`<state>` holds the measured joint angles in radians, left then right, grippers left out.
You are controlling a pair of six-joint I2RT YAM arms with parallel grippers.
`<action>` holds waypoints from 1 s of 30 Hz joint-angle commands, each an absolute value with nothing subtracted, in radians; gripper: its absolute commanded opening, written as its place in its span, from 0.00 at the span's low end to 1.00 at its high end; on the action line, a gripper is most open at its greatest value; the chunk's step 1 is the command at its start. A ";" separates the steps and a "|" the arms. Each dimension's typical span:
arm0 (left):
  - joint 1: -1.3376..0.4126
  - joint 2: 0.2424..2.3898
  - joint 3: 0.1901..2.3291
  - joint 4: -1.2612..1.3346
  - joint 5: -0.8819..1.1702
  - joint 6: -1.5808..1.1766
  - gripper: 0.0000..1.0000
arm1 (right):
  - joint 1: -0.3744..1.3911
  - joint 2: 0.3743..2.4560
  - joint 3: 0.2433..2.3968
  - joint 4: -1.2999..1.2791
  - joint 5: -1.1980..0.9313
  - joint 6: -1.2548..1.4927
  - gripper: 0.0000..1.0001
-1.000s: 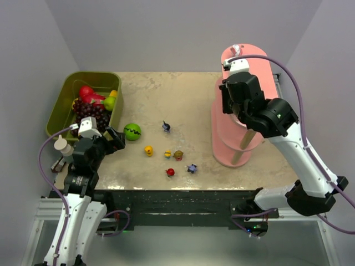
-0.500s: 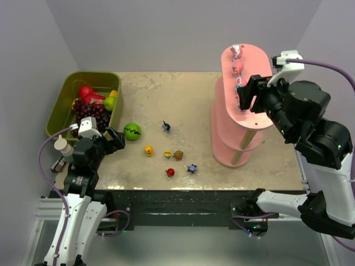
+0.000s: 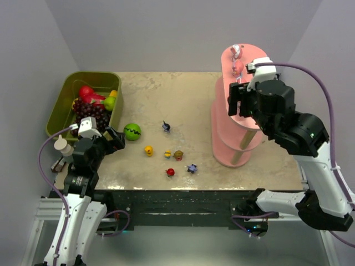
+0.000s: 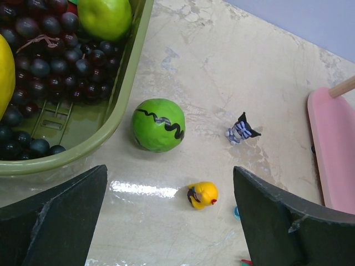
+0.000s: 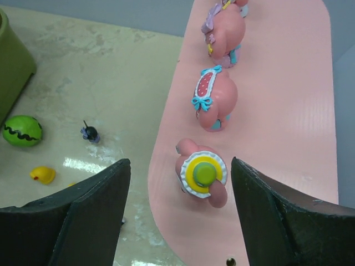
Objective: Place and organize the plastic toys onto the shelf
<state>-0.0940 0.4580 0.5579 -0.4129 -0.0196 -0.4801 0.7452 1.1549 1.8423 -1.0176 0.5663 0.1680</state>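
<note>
right wrist shows right claw point(image 5: 180, 166) spread wide, empty, over pink toys point(image 5: 213, 100) on the shelf point(image 5: 288, 111)

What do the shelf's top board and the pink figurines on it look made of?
Top board: likely matte pink plastic or painted wood; even colour, faint streaked sheen. Pink figurines: glossy moulded plastic, probably; rounded shapes with soft highlights and painted trim.

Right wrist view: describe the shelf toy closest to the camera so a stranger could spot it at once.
Find the tall pink shelf and look along its top board. Take the toy at the end of the row, lowest in the picture. Only it carries a yellow disc with a green knob; its neighbour has a blue bow.
</note>
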 commanded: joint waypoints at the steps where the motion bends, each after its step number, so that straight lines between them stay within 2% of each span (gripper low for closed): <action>1: -0.098 0.449 0.577 -0.400 -0.026 -0.491 1.00 | 0.744 1.181 1.832 -1.028 0.607 0.153 0.75; 8: -0.098 0.446 0.575 -0.400 -0.028 -0.491 0.99 | 0.732 1.193 1.816 -1.037 0.634 0.155 0.74; 17: -0.100 0.442 0.575 -0.402 -0.028 -0.491 1.00 | 0.715 1.200 1.798 -1.052 0.669 0.178 0.64; 24: -0.098 0.443 0.574 -0.402 -0.028 -0.491 1.00 | 0.707 1.196 1.795 -1.065 0.678 0.189 0.46; 30: -0.100 0.440 0.574 -0.402 -0.028 -0.491 1.00 | 0.707 1.203 1.818 -1.092 0.701 0.215 0.39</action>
<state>-0.0940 0.4484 0.5579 -0.4137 -0.0200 -0.4801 0.7120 1.2041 1.7943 -1.0512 0.6506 0.1837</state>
